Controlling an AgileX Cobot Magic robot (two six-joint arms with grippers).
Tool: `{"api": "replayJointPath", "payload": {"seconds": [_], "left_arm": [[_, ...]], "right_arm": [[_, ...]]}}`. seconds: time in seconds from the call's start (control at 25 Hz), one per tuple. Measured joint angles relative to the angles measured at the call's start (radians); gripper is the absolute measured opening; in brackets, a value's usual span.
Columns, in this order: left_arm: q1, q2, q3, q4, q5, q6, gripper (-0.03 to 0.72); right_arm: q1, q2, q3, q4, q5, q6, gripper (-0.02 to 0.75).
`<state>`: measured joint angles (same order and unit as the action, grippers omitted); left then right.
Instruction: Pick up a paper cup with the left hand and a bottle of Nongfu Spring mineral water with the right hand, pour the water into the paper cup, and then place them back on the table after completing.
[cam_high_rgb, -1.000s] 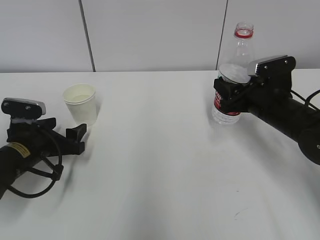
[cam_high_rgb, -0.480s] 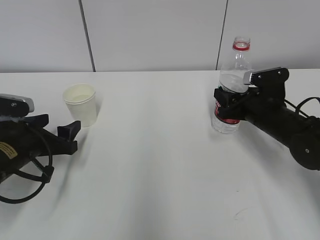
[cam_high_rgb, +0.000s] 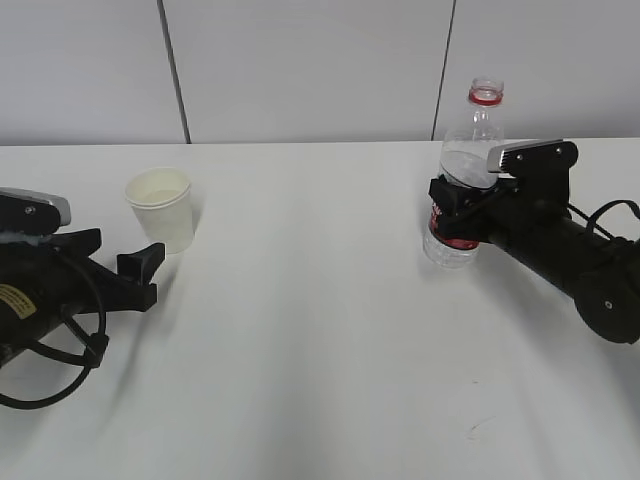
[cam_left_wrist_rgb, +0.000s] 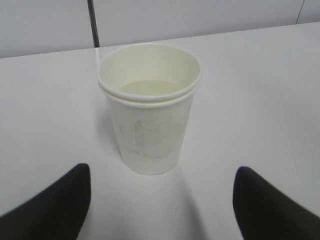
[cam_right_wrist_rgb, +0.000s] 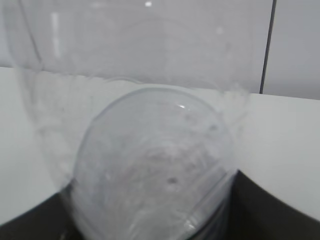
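Two nested rims on the paper cup show best from the left wrist.

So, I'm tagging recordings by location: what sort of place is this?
Probably a lab or office test bench: a bare white table, plain panelled wall behind, and only a cup and bottle set out.

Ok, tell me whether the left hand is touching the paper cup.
Apart. In the left wrist view the paper cup stands ahead of the left hand, bare table showing before both open fingers.
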<state>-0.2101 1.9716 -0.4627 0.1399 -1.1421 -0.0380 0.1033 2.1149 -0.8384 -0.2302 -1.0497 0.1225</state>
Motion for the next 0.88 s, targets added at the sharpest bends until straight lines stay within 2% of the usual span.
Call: {"api": "replayJointPath", "payload": {"seconds": [0.24, 0.32, 0.44, 0.52, 0.88], "left_arm": [[0.0, 0.0, 0.0, 0.001, 0.0, 0.0, 0.538], [0.0, 0.0, 0.0, 0.001, 0.0, 0.0, 0.538], [0.0, 0.0, 0.0, 0.001, 0.0, 0.0, 0.538], [0.0, 0.0, 0.0, 0.001, 0.0, 0.0, 0.538], [0.0, 0.0, 0.0, 0.001, 0.0, 0.0, 0.538]], "right_arm": [[0.0, 0.0, 0.0, -0.012, -0.002, 0.0, 0.404], [0.0, 0.0, 0.0, -0.021, -0.004, 0.0, 0.456], [0.0, 0.0, 0.0, -0.029, -0.004, 0.0, 0.586], [0.0, 0.0, 0.0, -0.031, -0.008, 0.0, 0.631], [0.0, -0.002, 0.025, -0.032, -0.014, 0.0, 0.652]]}}
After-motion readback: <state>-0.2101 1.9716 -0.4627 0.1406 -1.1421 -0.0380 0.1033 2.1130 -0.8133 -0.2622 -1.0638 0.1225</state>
